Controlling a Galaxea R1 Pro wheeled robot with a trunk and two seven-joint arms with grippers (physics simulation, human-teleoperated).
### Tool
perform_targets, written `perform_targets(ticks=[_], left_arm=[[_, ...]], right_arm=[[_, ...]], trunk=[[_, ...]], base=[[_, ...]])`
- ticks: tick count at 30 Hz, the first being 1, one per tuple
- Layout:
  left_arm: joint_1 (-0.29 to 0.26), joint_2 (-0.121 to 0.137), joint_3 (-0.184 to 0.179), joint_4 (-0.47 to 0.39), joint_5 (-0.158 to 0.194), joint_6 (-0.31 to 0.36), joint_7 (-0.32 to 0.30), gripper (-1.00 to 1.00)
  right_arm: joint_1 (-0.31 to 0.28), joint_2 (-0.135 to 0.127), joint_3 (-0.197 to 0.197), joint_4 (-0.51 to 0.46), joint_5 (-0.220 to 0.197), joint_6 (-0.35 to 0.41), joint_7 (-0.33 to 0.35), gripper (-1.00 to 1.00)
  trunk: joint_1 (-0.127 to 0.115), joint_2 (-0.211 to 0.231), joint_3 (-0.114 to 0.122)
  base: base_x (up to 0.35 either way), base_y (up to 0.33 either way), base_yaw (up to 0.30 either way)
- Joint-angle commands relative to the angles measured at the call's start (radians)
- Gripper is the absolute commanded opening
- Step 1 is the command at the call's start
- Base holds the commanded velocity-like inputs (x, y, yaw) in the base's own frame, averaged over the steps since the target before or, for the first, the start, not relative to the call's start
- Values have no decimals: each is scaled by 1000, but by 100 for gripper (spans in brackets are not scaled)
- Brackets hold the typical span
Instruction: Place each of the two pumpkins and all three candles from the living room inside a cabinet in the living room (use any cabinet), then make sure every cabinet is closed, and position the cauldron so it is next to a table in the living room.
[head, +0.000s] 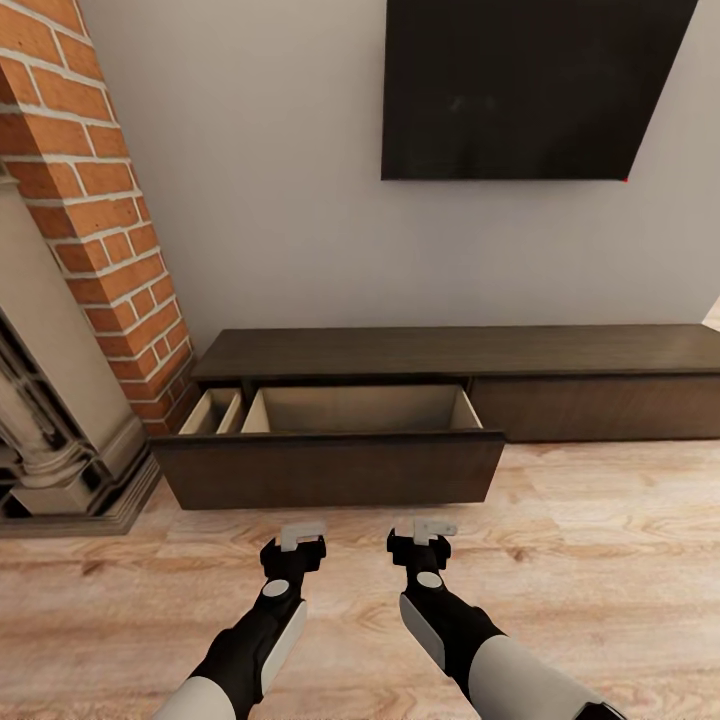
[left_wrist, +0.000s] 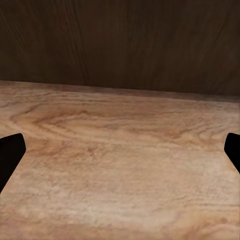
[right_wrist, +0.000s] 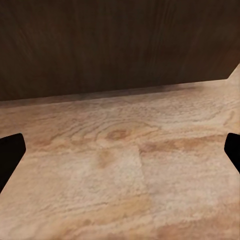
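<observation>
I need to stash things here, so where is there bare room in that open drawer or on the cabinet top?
The drawer's wide pale compartment, between front panel and back wall, looks bare. The narrow compartment towards the brick column is tighter. The cabinet top under the TV looks bare too.

- I have both arms stretched forward, side by side and low.
- My left end effector has its fingers spread wide, holding nothing.
- My right end effector is likewise spread and empty.
</observation>
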Motion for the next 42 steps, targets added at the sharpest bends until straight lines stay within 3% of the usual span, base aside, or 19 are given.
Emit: perform_targets(ticks=[1, 8, 31, 42], left_arm=[[-1, 1, -6, -1, 10, 1, 8, 100], [1, 1, -6, -1, 2, -22, 8, 100], [1, 3, -5, -1, -4, -48, 13, 100], [6, 2, -5, -1, -4, -49, 13, 100]], right_arm=[[-1, 0, 8, 2, -11, -8, -6, 100], [-1, 0, 8, 2, -11, -8, -6, 100], [-1, 0, 9, 2, -11, -8, -6, 100], [-1, 0, 9, 2, -11, -8, -6, 100]], trunk=[[0, 0, -1], [0, 0, -1], [0, 0, -1], [0, 0, -1]], base=[[0, 0, 0], [15, 0, 0], [323, 0, 0], [112, 0, 0]])
